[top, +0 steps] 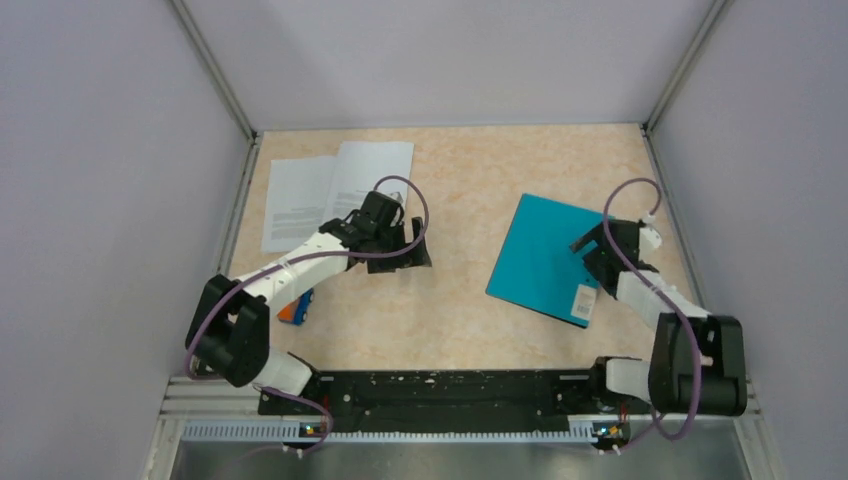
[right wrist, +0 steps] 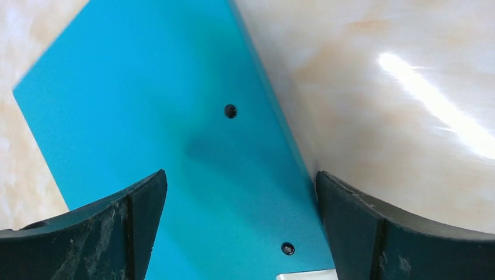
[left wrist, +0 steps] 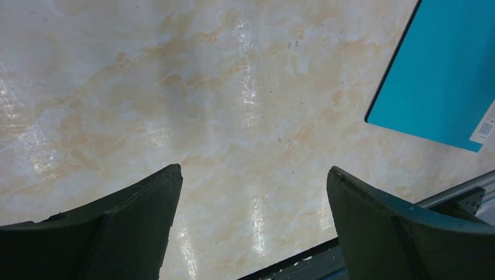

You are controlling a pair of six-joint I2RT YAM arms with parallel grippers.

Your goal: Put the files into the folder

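Beige marbled surface [top: 460,320], grey walls [top: 90,150] on three sides. Files [top: 335,190] lie flat at the far left, two white printed sheets partly overlapping, nothing touching them. Folder [top: 540,255] sits closed on the right half, teal cover up, turned at an angle, with a white label [top: 584,302] at its near-right corner. Left gripper [top: 418,250] hangs over bare surface just right of the files, jaws spread wide with nothing between them; its wrist view shows marble and one corner of the folder [left wrist: 443,70] at the upper right. Right gripper [top: 592,252] is over the folder's right edge, jaws also fully apart, gripping nothing; its wrist view shows that edge running between the fingers, with two small dark rivets [right wrist: 230,111] on the cover. Small orange-and-blue object [top: 296,308] lies near left, beside the left arm.
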